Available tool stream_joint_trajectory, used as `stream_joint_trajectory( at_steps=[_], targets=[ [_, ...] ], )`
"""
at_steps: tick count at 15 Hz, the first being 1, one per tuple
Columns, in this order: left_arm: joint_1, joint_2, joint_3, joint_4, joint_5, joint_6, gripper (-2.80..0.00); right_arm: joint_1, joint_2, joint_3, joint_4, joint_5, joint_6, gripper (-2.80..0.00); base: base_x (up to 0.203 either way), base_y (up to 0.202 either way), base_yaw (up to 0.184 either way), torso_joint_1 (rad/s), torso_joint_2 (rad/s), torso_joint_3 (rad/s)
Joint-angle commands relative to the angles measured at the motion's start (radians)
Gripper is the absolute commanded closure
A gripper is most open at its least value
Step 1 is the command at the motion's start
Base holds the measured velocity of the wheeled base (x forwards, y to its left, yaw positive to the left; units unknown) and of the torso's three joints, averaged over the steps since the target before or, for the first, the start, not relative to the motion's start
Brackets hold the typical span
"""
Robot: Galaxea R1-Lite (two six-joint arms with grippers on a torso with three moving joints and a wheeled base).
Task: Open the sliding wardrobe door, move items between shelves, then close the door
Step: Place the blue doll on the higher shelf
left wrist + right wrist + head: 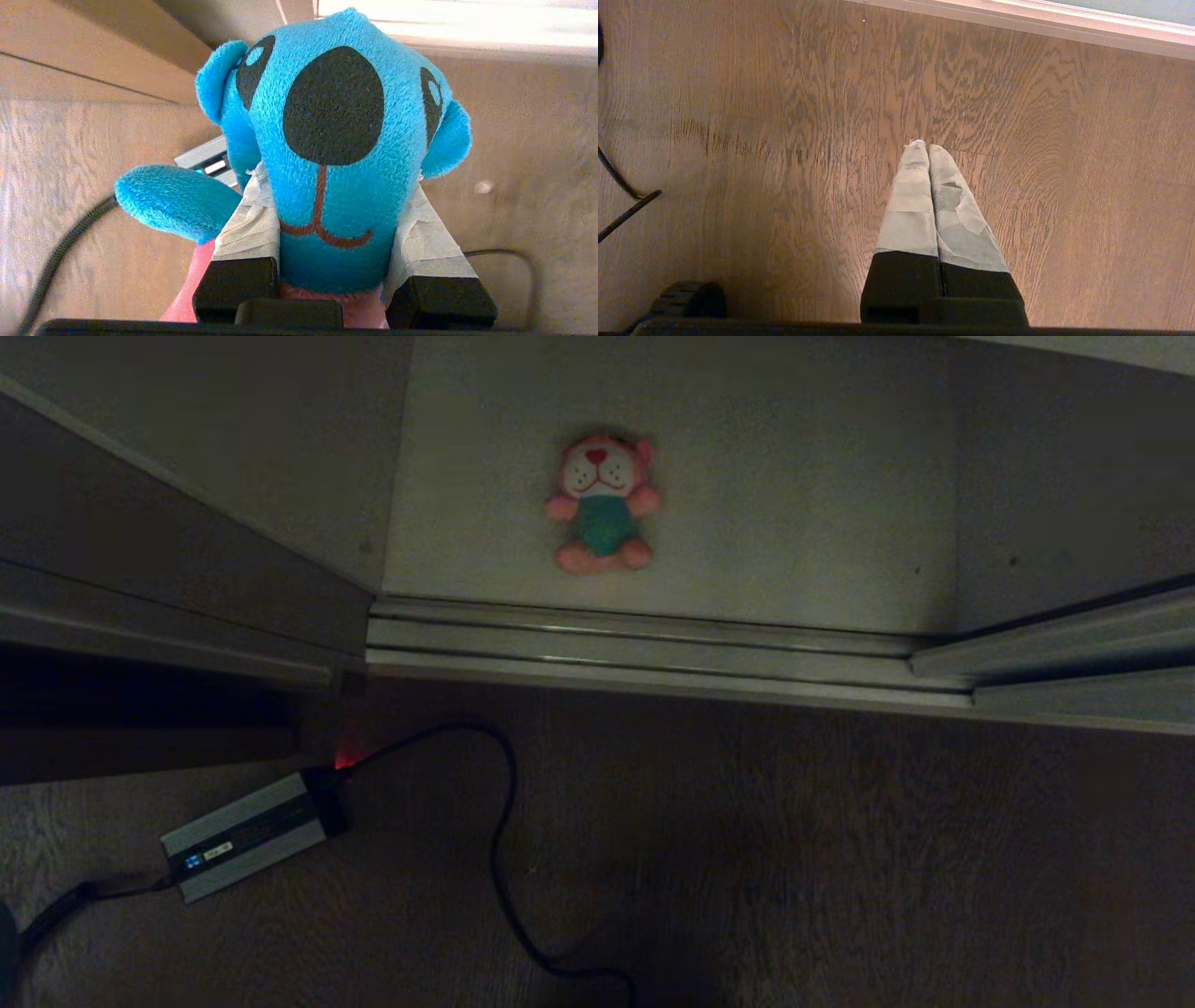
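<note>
A pink plush toy (603, 504) with a white face and teal shirt lies on its back on the off-white bottom shelf (803, 504), just behind the ribbed floor track (653, 644). The sliding wardrobe door (1074, 495) stands to the right, leaving the opening uncovered. Neither arm shows in the head view. My left gripper (334, 186) is shut on a blue plush toy (345, 205), its taped fingers (247, 228) pressing both sides of the head above the wooden floor. Above bare floor my right gripper (927, 147) is shut with nothing in it.
A silver power brick (252, 835) lies on the dark wooden floor at the front left, and its black cable (499, 859) loops across the middle. A grey panel (168, 551) slants along the left of the opening. The door's cream bottom strip (1017, 21) runs past the right gripper.
</note>
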Motion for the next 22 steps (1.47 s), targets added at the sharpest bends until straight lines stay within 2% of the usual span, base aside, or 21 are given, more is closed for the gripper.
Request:
stream_joint_trajectory(
  at_steps=[1,4,5,6,8,9,14,19,22],
  targets=[
    [-0.004,-0.126,0.181,-0.087,0.016,0.036,0.0,0.0,0.0,0.003,0.0,0.001,0.0,0.0,0.0,0.0,0.0,0.0,0.0,0.0],
    [-0.005,-0.127,0.416,-0.336,0.062,0.059,0.0,0.0,0.0,0.003,0.0,0.001,0.0,0.0,0.0,0.0,0.0,0.0,0.0,0.0],
    [-0.005,-0.127,0.455,-0.397,0.065,0.061,0.0,0.0,0.0,0.003,0.0,0.001,0.0,0.0,0.0,0.0,0.0,0.0,0.0,0.0],
    [-0.006,-0.127,0.458,-0.388,0.064,0.05,0.0,0.0,0.0,0.003,0.0,0.001,0.0,0.0,0.0,0.0,0.0,0.0,0.0,0.0],
    [-0.006,-0.127,0.455,-0.314,-0.017,-0.064,0.0,0.0,0.0,0.003,0.0,0.001,0.0,0.0,0.0,0.0,0.0,0.0,0.0,0.0],
    [-0.005,-0.127,0.455,-0.276,-0.026,-0.087,0.0,0.0,-0.002,0.003,0.0,0.001,0.0,0.0,0.0,0.0,0.0,0.005,0.01,0.032],
    [-0.006,-0.127,0.453,-0.288,-0.024,-0.042,0.0,0.0,-0.001,0.003,0.0,0.001,0.0,0.0,0.0,0.0,0.0,-0.001,0.0,0.163],
    [-0.004,-0.127,0.453,-0.287,-0.024,-0.039,0.0,0.0,-0.001,0.003,0.0,0.001,0.0,0.0,0.0,0.0,0.0,0.0,0.0,0.2],
    [-0.005,-0.127,0.454,-0.276,-0.031,0.014,0.0,0.0,0.0,0.003,0.0,0.001,0.0,0.0,0.0,0.0,0.0,-0.001,0.0,0.201]
  ],
)
